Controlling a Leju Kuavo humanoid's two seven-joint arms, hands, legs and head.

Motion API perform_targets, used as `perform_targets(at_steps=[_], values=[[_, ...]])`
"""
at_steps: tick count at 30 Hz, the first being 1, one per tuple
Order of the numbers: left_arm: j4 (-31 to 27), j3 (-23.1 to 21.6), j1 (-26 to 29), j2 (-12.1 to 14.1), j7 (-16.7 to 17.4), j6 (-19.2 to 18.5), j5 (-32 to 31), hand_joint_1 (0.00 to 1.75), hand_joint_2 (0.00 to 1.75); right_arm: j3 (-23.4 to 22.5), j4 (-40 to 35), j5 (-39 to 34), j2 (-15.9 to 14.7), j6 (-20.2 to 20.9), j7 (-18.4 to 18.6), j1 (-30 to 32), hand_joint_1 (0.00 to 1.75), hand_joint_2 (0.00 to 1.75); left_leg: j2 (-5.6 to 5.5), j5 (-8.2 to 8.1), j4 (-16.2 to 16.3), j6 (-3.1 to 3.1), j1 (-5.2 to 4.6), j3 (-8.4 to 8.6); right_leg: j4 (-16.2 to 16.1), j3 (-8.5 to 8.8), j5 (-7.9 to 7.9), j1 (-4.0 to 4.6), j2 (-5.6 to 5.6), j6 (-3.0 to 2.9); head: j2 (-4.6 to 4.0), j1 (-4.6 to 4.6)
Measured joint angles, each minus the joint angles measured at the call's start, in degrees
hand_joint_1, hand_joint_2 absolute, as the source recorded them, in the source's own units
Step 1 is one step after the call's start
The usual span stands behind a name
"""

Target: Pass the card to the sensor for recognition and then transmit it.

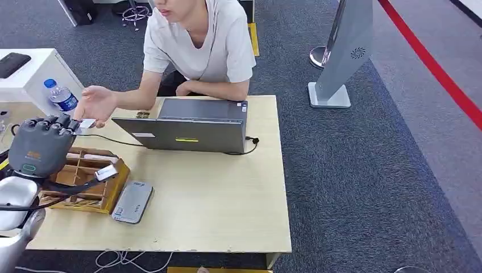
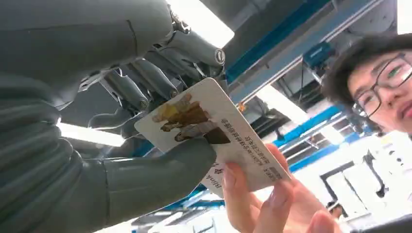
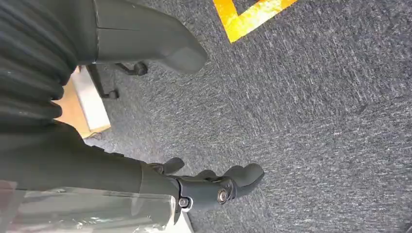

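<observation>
The card (image 2: 214, 131) is pinched between thumb and fingers of the left hand (image 1: 41, 147), raised above the desk (image 1: 216, 193). Its far end is already touched by a person's hand (image 2: 272, 204); release should wait until they grip firmly. The right hand (image 3: 214, 187) hangs empty, fingers loosely curled.
</observation>
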Motion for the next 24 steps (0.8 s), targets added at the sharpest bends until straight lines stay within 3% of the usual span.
perform_targets(at_steps=[2, 5, 7, 14, 24], values=[[4.77, -0.68, -6.41, -0.63, 1.7, -5.39, 0.0, 1.75, 1.75, 0.13, -0.22, 1.37, -0.39, 1.83, 0.74, -0.16, 0.0, 1.75, -0.21, 0.16, 0.04, 0.11, 0.04, -0.27, 0.01, -0.03, 0.03, 0.05, -0.29, 0.03, 0.02, 0.17], [12.14, -1.18, -14.08, -1.35, 1.5, -4.84, -0.04, 1.75, 1.75, 0.22, -0.48, 1.53, -0.79, 2.84, 1.16, -0.74, 0.0, 1.75, -0.15, 0.3, 0.0, 0.02, 0.01, -0.25, 0.04, -0.04, 0.23, 0.02, -0.21, 0.0, 0.0, 0.07], [14.82, -1.31, -16.28, -1.86, 1.68, -4.47, -0.04, 1.75, 1.75, 0.22, -0.61, 1.53, -0.96, 3.06, 1.25, -0.72, 0.0, 1.75, 0.0, 0.31, 0.0, 0.01, 0.01, -0.23, 0.06, -0.07, 0.26, 0.02, -0.02, -0.02, 0.02, 0.11], [18.32, -1.38, -18.36, -3.08, 2.27, -4.45, -0.04, 1.75, 1.75, 0.22, -0.94, 1.53, -1.25, 3.06, 1.51, -0.66, 0.0, 1.75, 0.01, 0.29, 0.01, 0.01, -0.01, -0.27, 0.06, -0.13, 0.26, -0.01, 0.02, -0.01, 0.02, 0.11], [19.08, -1.75, -18.81, -3.96, 2.33, -4.69, -0.04, 1.75, 1.75, 0.22, -1.01, 2.18, -1.4, 3.06, 1.86, -0.62, 0.0, 1.75, 0.02, 0.3, 0.01, 0.01, -0.01, -0.25, 0.07, -0.13, 0.26, 0.0, 0.02, -0.01, 0.02, 0.11]])
